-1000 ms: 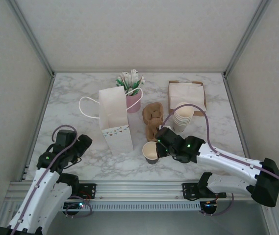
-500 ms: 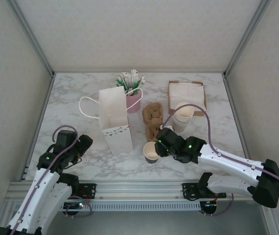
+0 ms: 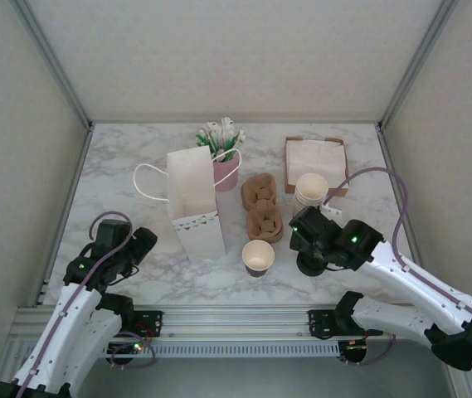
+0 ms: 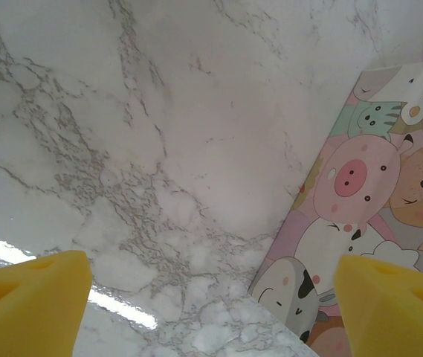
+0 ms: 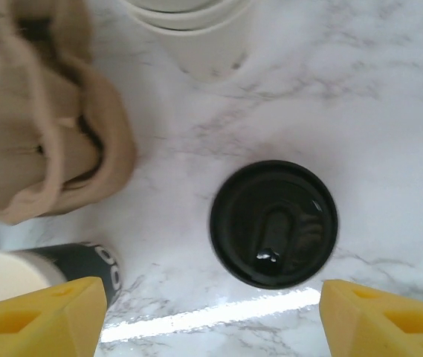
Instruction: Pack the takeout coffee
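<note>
Right pincer open, black lid below

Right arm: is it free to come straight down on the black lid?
Probably yes. The right gripper hangs open above the black lid, a finger on each side; bare marble rings the lid, and the open cup and cardboard carrier sit clear.

My right gripper has opened its jaws, left the open cup, and swung toward the table's right edge over a black lid.
</note>
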Controlling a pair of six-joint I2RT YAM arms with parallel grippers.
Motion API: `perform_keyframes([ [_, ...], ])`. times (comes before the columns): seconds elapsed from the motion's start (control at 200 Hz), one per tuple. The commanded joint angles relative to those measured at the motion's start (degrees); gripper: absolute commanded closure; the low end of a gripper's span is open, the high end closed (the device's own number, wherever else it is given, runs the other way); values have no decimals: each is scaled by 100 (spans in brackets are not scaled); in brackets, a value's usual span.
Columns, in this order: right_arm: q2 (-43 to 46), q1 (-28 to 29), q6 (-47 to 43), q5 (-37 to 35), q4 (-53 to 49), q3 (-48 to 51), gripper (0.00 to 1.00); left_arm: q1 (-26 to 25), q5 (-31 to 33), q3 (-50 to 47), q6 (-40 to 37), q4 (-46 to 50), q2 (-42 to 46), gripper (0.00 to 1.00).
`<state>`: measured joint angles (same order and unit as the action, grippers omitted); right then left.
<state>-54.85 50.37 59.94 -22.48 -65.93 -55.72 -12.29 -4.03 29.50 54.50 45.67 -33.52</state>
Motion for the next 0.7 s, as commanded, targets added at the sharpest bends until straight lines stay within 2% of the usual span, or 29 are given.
perform_keyframes([
  [0.0,22,-268,625,232,-342,256,21,-47,83,69,42,9,42,15],
  [0.22,61,-1063,719,1004,372,1010,19,-54,4,-5,112,74,255,15],
  [0.691,108,-1428,626,1319,1128,1772,16,-63,-63,-108,78,43,328,15],
])
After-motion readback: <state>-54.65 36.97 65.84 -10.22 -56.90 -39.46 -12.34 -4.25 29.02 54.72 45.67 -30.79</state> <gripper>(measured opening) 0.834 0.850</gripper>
